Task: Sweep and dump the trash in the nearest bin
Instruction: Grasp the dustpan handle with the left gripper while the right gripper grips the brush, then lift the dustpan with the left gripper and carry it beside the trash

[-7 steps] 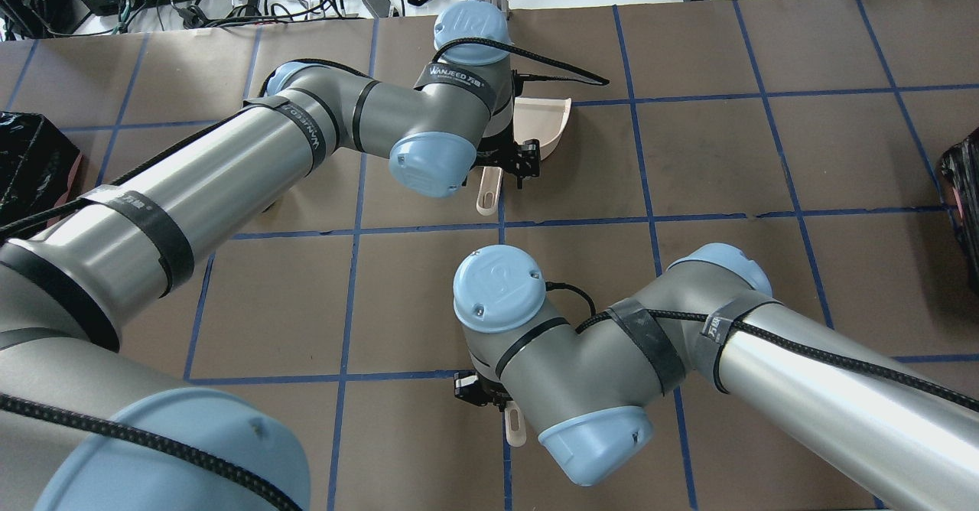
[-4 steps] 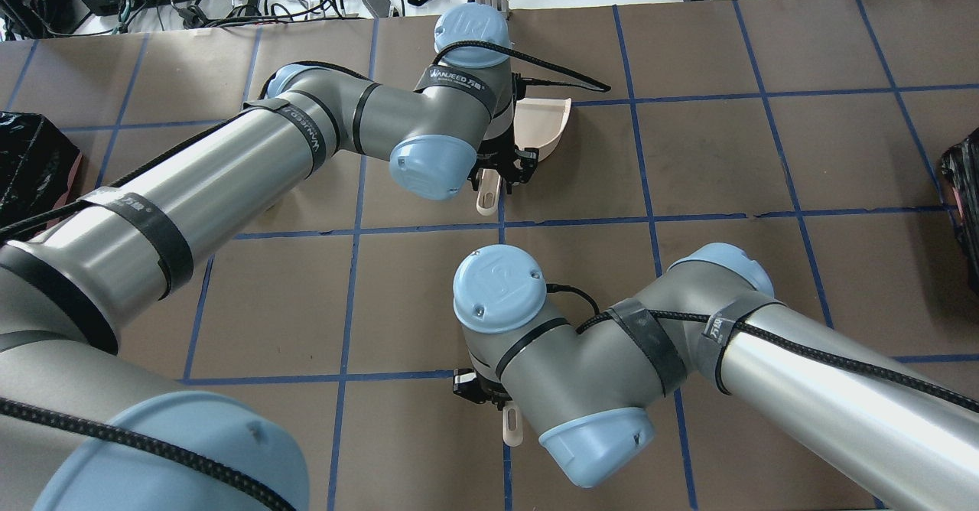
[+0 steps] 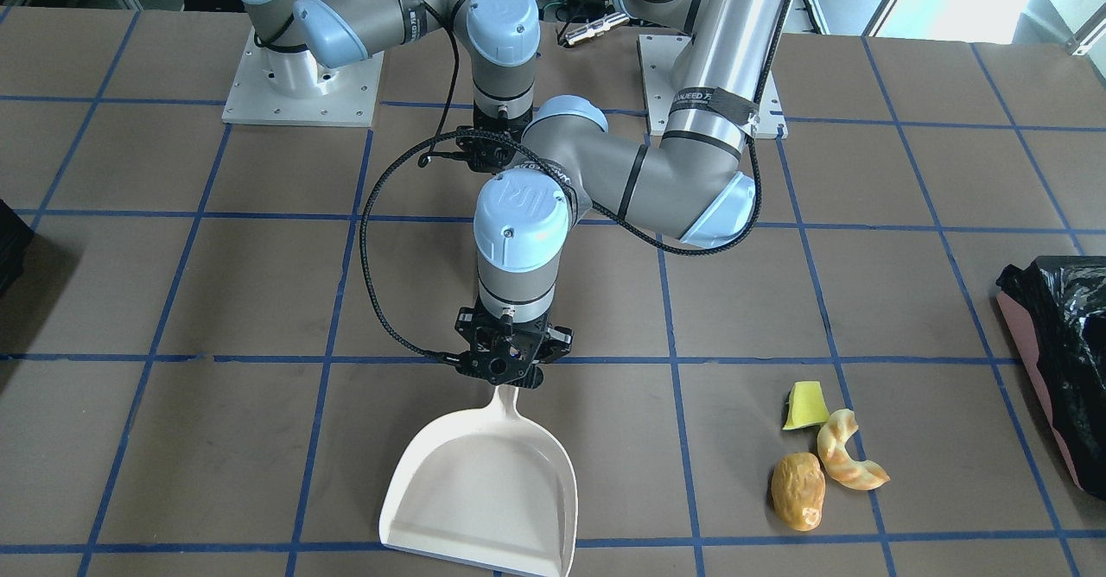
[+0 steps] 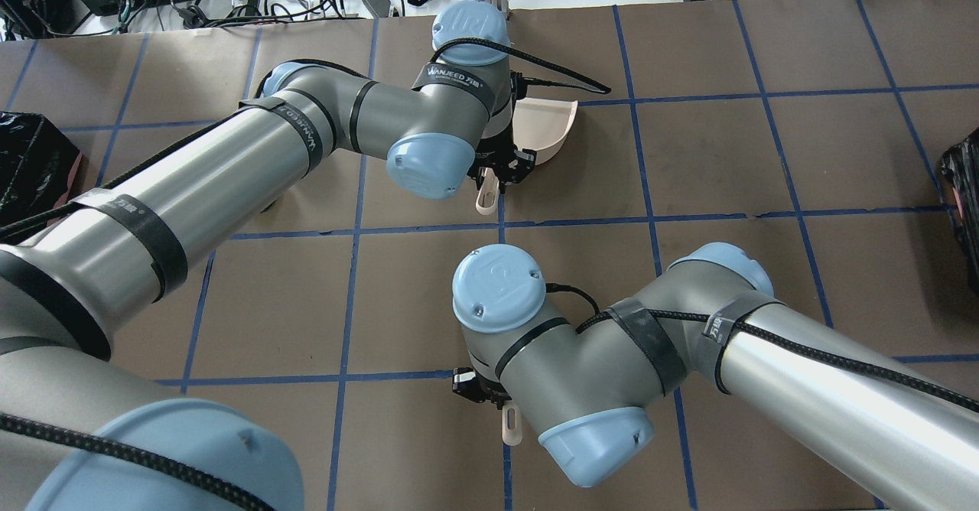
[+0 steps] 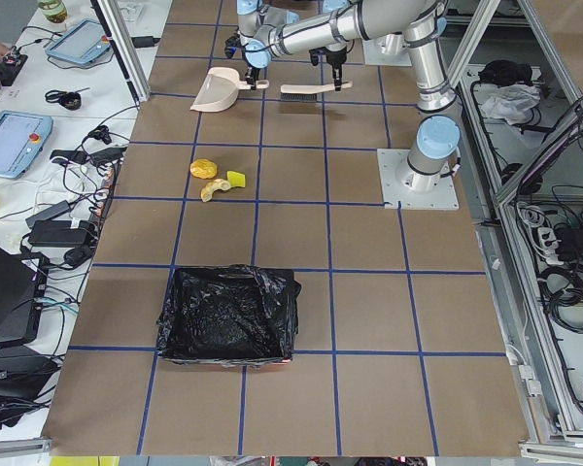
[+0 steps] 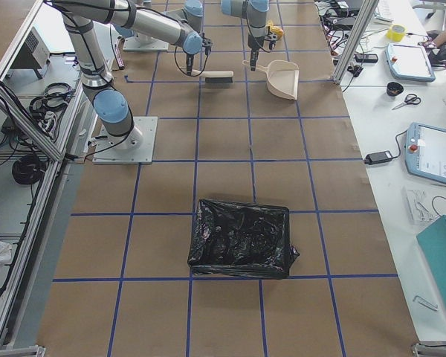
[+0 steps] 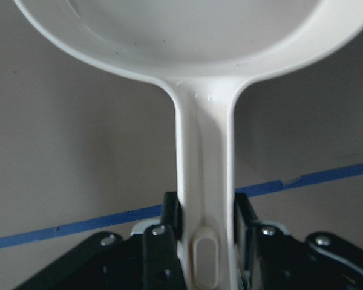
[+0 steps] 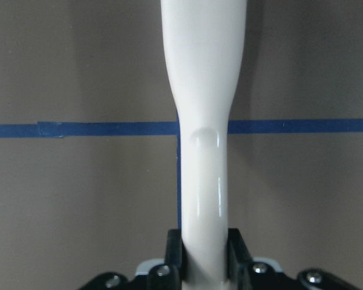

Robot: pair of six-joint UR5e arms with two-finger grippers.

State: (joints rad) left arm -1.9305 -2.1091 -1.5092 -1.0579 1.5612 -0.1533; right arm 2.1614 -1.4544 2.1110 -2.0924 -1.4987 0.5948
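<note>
White dustpan (image 3: 479, 482) handle clamped in left jaws, brush (image 8: 203, 78) handle clamped in right jaws

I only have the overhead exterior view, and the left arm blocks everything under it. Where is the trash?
Observer: Three pieces, a yellow wedge, a croissant shape and a brown lump, lie clustered to the robot's left of the dustpan.
Operator: Is the dustpan's handle gripped?
Observer: Yes, the left wrist view shows the left gripper with its jaws shut on it.
Operator: And the right arm's tool?
Observer: The right gripper is shut on the white handle of the brush.
</note>
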